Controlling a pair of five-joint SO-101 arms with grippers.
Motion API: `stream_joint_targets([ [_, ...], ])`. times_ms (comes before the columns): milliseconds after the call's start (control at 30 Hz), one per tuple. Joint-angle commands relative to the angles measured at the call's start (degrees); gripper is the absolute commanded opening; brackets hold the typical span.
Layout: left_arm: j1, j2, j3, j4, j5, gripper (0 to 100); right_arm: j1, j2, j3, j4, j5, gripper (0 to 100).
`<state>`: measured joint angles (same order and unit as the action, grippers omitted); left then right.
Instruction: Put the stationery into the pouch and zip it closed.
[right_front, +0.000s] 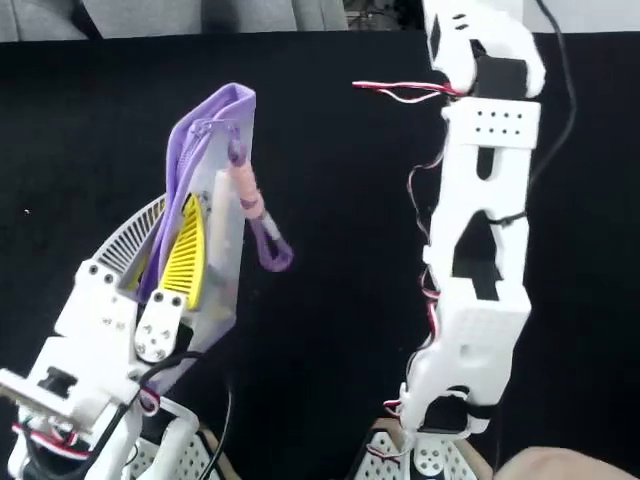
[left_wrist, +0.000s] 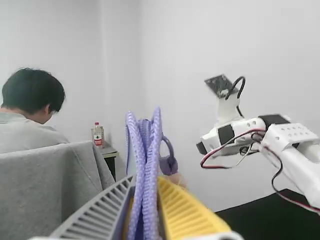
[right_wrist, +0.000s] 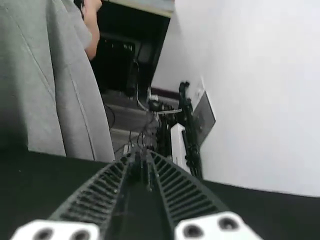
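The purple pouch (right_front: 213, 128) is lifted off the black table (right_front: 340, 180) and stands on edge, with my left gripper (right_front: 170, 218) shut on it between a grey ribbed finger (right_front: 125, 240) and a yellow finger (right_front: 186, 248). A slim pink item (right_front: 245, 190) lies against the pouch's side above a purple loop strap (right_front: 272, 250); I cannot tell whether it is inside. In the left wrist view the pouch's (left_wrist: 145, 150) edges rise from my left gripper (left_wrist: 145, 190). My right gripper (right_wrist: 142, 161) is shut on nothing, out past the table's far edge. The right arm (right_front: 480, 200) stretches along the table's right side.
Red and white wires (right_front: 400, 92) trail from the right arm over the table's far part. A grey cloth-covered chair (left_wrist: 45, 185) and a person sit beyond the table's back edge. A white wall (left_wrist: 225, 45) stands behind.
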<state>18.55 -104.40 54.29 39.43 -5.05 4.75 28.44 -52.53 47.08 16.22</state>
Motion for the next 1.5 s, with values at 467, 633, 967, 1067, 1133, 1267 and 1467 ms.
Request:
stream_joint_targets([
  [467,-0.9,-0.4,6.5,-10.7,-0.3,3,-7.1,-14.8,-12.6,35.9,-4.1,20.7],
  [633,-1.0,-0.4,5.9,-10.8,-0.3,3,-13.8,-19.6,-18.4,47.4,-4.1,23.6],
  [967,-8.6,-0.4,10.5,-19.8,0.3,3,-28.8,-29.5,-14.5,54.2,-4.7,23.7],
  [1067,-8.2,-0.4,10.2,-19.3,0.3,3,-33.8,-33.1,-9.5,53.7,-4.7,23.7],
  [1133,-8.2,-0.4,9.9,-19.5,0.3,3,-36.4,-34.2,-5.9,53.2,-4.7,23.5],
  [1267,-8.1,-0.4,8.2,-19.3,0.3,3,-39.6,-34.6,0.6,50.6,-4.7,23.4],
  [1467,-8.1,-0.4,6.7,-19.2,3.2,3,-45.1,-34.6,2.5,48.8,-4.4,23.4],
])
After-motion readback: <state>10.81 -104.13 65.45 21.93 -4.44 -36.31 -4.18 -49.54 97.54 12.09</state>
